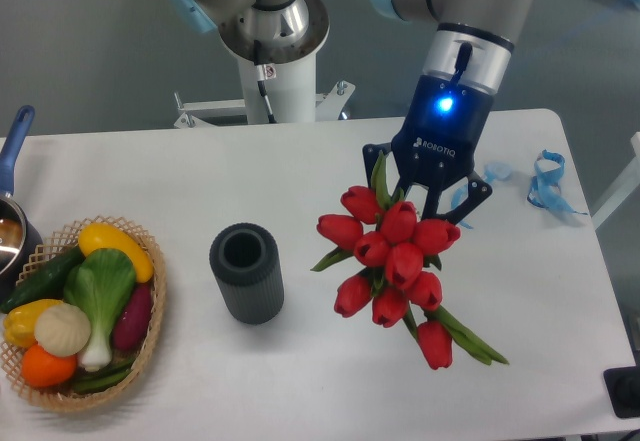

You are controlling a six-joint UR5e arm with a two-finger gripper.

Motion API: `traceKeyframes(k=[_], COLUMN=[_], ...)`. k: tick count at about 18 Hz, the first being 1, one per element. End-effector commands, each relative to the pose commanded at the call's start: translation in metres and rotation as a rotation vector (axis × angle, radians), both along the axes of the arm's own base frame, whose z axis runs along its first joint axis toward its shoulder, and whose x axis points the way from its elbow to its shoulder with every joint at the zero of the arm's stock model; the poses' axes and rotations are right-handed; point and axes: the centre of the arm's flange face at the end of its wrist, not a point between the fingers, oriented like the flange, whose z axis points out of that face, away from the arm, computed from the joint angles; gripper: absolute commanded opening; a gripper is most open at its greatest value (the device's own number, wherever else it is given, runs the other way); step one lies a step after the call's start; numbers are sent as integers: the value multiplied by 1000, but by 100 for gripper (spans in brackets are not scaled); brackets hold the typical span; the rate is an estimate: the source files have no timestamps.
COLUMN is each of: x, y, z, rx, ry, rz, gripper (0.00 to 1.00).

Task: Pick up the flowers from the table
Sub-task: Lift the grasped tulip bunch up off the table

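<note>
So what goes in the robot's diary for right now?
gripper: shut on flowers | flowers: lifted off table | task: pick done

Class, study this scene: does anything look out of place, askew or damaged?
Slightly askew: the flowers tilt heads-toward-the-camera in the gripper, one tulip drooping below the bunch. Curly blue ribbons lie loose near the table edge. Nothing looks spilled or damaged.
</note>
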Motion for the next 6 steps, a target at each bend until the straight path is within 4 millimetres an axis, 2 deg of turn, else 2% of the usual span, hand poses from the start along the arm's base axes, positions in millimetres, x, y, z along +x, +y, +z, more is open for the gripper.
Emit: traceKeyframes(k=[6], x=[-2], y=[-14], z=[3], rx=[2], ry=[3], rz=[21], gripper=[33])
